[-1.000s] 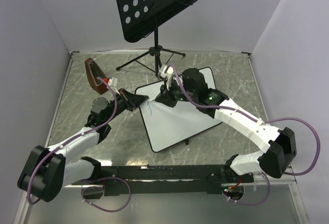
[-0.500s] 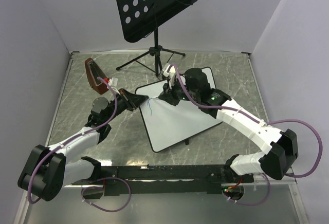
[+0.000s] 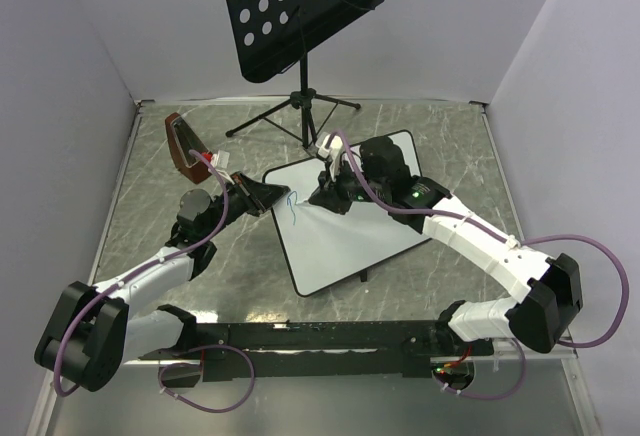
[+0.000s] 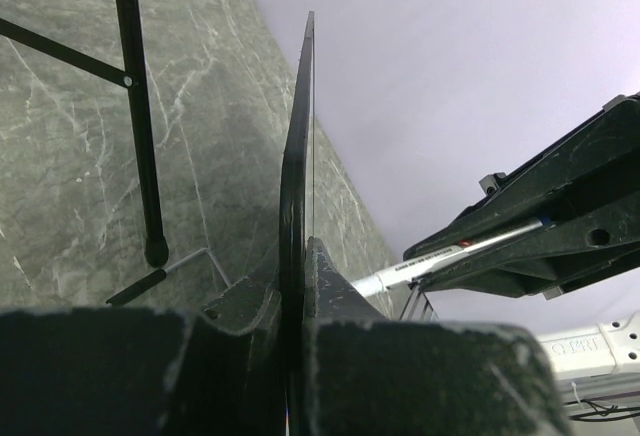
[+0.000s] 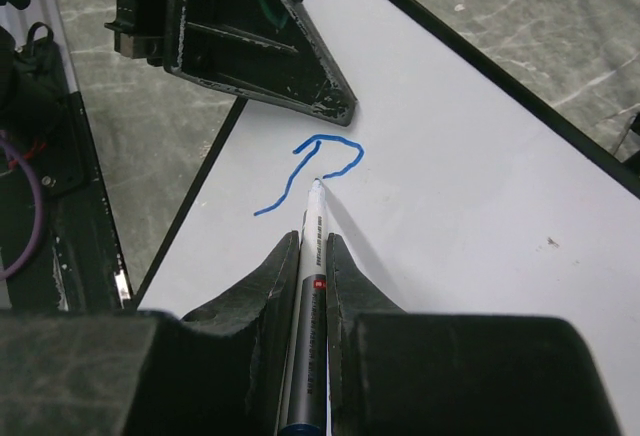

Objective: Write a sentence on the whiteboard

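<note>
The whiteboard (image 3: 350, 231) lies tilted on the table, white with a thin black rim. My left gripper (image 3: 272, 196) is shut on its left edge. In the left wrist view the whiteboard (image 4: 297, 156) stands edge-on between the left gripper's (image 4: 297, 276) fingers. My right gripper (image 5: 306, 241) is shut on a grey-and-white marker (image 5: 310, 296), whose tip touches the whiteboard (image 5: 480, 186). Of the sentence, only a short blue hooked stroke (image 5: 322, 151) shows, close to the left gripper (image 5: 250, 46). From above, the right gripper (image 3: 325, 194) hovers over the board's upper-left part, next to the blue stroke (image 3: 290, 206).
A black perforated music stand (image 3: 300, 11) rises at the back, its tripod legs (image 3: 290, 111) spread just behind the board. One stand leg (image 4: 140, 126) runs close to the left gripper. A dark red-brown object (image 3: 185, 146) lies at the left. Walls enclose the marbled table (image 3: 160, 206).
The right gripper has shifted slightly right with the marker, and the blue stroke has grown into a small hook. The left arm has held still.
</note>
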Controlling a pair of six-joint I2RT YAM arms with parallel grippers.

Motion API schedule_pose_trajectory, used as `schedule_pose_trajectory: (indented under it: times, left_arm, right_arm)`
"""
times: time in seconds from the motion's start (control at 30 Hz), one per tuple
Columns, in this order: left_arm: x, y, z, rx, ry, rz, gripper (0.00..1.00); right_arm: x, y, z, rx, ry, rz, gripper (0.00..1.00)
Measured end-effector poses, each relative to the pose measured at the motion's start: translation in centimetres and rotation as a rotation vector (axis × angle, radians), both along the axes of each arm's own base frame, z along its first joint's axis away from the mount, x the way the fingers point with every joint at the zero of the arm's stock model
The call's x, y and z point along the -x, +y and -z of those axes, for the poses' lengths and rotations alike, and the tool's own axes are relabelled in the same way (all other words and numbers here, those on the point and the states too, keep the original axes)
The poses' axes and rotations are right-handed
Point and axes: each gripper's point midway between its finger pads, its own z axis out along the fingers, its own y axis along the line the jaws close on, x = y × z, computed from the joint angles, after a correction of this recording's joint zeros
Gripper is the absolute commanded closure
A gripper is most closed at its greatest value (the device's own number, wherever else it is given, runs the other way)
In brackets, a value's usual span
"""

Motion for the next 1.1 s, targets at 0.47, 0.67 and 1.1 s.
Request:
schedule_pose_trajectory:
  times: [0.47, 0.67, 1.1]
  left_arm:
    - [-0.1, -0.1, 0.2, 0.003, 0.006, 0.001, 0.99]
    - [-0.1, -0.1, 0.1, 0.004, 0.003, 0.001, 0.99]
    - [-0.1, -0.1, 0.1, 0.003, 0.002, 0.001, 0.99]
  right_arm:
    - [0.6, 0.7, 0.5, -0.010, 0.051, -0.037, 1.00]
    - [0.5, 0.9, -0.2, -0.022, 0.048, -0.039, 1.00]
    - [1.4, -0.3, -1.8, -0.067, 0.032, -0.091, 1.00]
